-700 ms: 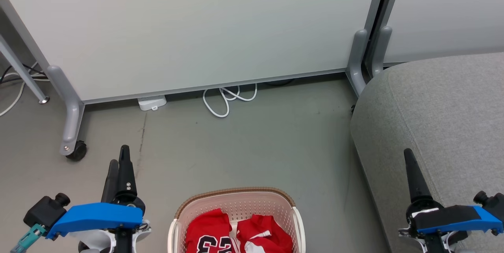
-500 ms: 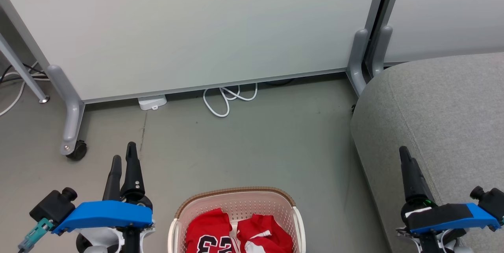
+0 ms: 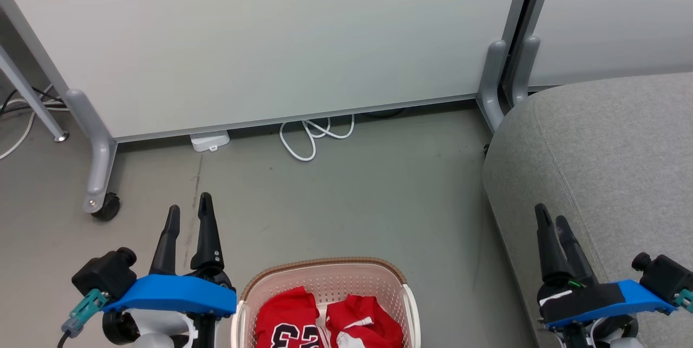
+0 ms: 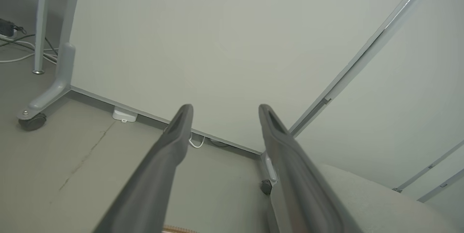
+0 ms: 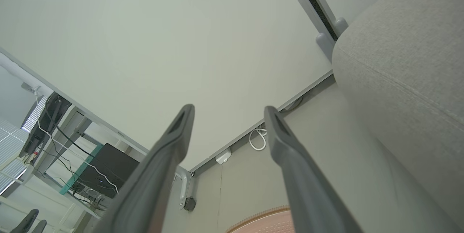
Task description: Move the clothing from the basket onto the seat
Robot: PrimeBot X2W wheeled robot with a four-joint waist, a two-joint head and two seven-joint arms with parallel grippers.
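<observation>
Nearest the robot, at the bottom edge of the head view, the basket [image 3: 325,262] stands on the floor [image 3: 335,202] with the clothing [image 3: 328,320] inside it. There are two crumpled red pieces side by side. The one with the "23" is on the robot's left, the plainer one on its right, and they touch along the middle. Together they run across the basket from left to right. Neither piece shows a clear long axis of its own, and their near ends are cut off by the frame. The numerals read upside down from the head, so that garment's top probably points toward the robot.

The left gripper [image 3: 189,203] is just beside the basket's left rim, fingers spread and empty, with its tips past the far rim. From it the clothing lies to the right, lower, and back toward the robot. The right gripper [image 3: 549,214] is also spread and empty. It hovers by the front edge of the seat [image 3: 612,148], well apart from the basket. The left arm is therefore the nearer one, and a reach would likely need it to swing inward and tip its fingers down.

The seat lies to the basket's right, with bare floor between them. Beyond is a white cable [image 3: 311,139] at the foot of a pale partition [image 3: 270,39].
</observation>
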